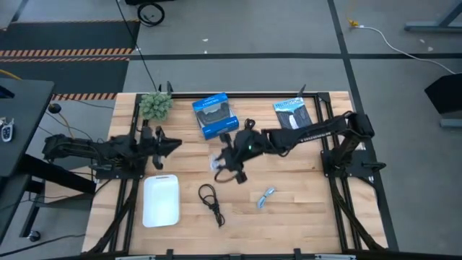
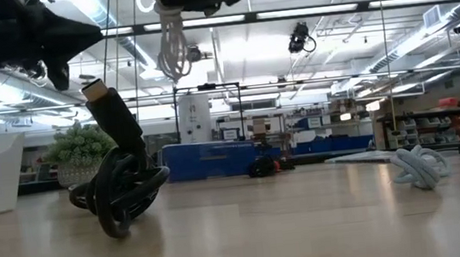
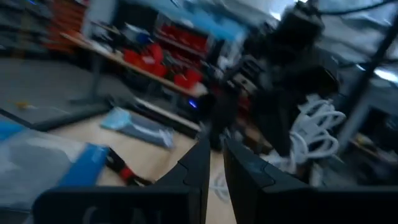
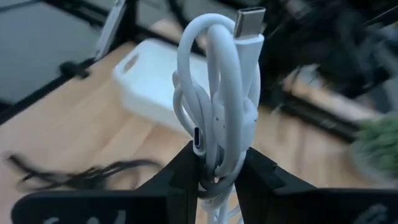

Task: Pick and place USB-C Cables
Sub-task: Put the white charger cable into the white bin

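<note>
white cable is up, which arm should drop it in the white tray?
Right. Its tool is shut on the white cable, lifted off the table above the middle, near the white tray. The left tool holds nothing, though it is close to the tray too.

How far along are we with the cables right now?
Nothing looks placed yet: the white tray shows no cable in it. In hand: the right gripper is shut on the white cable, lifted above the table middle. Left: the black loop cable, the pale blue cable and the black-and-red cable lie on the table. The left gripper is moving near the plant.
</note>
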